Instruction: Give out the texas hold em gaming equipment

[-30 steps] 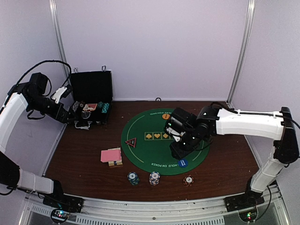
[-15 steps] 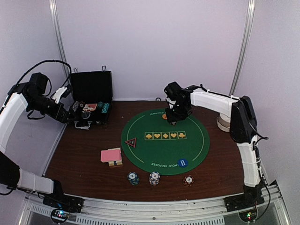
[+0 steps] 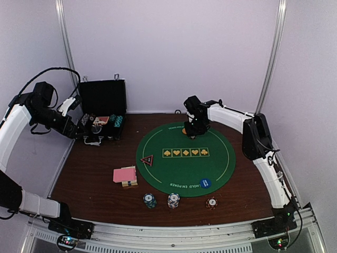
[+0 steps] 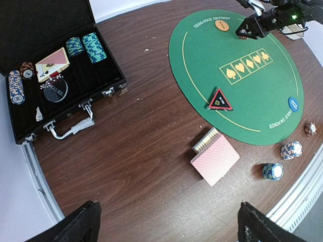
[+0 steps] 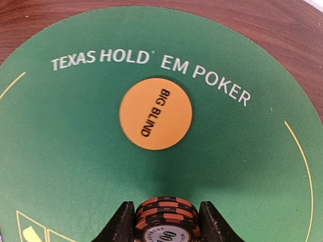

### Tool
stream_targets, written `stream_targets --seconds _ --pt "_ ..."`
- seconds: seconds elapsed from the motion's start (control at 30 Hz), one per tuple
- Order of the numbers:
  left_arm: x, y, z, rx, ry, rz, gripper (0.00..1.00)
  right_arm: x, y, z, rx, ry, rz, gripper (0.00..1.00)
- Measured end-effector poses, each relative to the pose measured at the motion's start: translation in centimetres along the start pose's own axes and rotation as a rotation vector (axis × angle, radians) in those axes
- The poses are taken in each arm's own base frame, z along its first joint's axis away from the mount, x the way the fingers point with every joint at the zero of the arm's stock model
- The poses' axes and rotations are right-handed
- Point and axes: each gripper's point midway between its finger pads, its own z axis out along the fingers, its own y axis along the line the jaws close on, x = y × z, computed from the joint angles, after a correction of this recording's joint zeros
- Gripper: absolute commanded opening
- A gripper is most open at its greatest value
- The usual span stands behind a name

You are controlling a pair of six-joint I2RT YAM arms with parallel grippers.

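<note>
1. The right pincer [image 5: 166, 222] is partly closed on a small pile of red and black chips [image 5: 166, 212]. One finger is on each side of the pile's round edge.
2. The pile hangs over the green mat [image 5: 70, 151], near its 12 o'clock edge. The orange disc [image 5: 155, 113] lies flat just past the pile, at 12 o'clock from it.
3. I think the chips are hard, smooth and a bit heavy for their size. A pile can slide apart, so the fingers should press on the striped edges and catch every chip.
4. The left pincer [image 4: 169, 224] is wide open and holds nothing. It hangs over the table [image 4: 141, 126], near the black case [image 4: 40, 20].
5. The pink cards [image 4: 215, 160] lie off the mat at about 8 o'clock. They look thin, light and slippery, so the long sides are the best place to pinch.
6. The triangle marker [image 4: 220, 99] sits at 9 o'clock on the mat and the blue disc [image 4: 293, 103] at 5 o'clock.
7. Three chip piles [image 4: 291, 149] stand near the table's 6 o'clock edge.
</note>
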Motion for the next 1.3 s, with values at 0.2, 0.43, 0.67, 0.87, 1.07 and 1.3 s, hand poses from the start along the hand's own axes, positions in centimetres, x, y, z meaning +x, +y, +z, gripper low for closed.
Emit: stream_targets --seconds 0.2,0.43,0.67,0.87,1.07,1.3 --pt "0.0 0.0 0.0 0.0 0.0 0.005 0.98 0.5 -1.6 1.6 0.017 0.025 0.021 0.19" --pt "0.0 0.0 0.0 0.0 0.0 0.009 0.98 0.1 -2.3 2.1 0.012 0.023 0.037 0.42" --pt "0.0 0.0 0.0 0.0 0.0 0.01 0.98 0.2 -2.0 2.5 -0.002 0.027 0.037 0.69" --pt "0.0 0.0 0.0 0.0 0.0 0.01 0.98 0.1 -2.0 2.2 -0.002 0.026 0.032 0.74" --pt "0.0 0.0 -0.1 -0.004 -0.003 0.013 0.97 -0.5 -1.6 -1.9 -0.002 -0.004 0.004 0.81" --pt "0.1 0.2 -0.5 -0.033 -0.004 0.026 0.97 3.7 2.3 -13.5 -0.058 -0.088 -0.118 0.84"
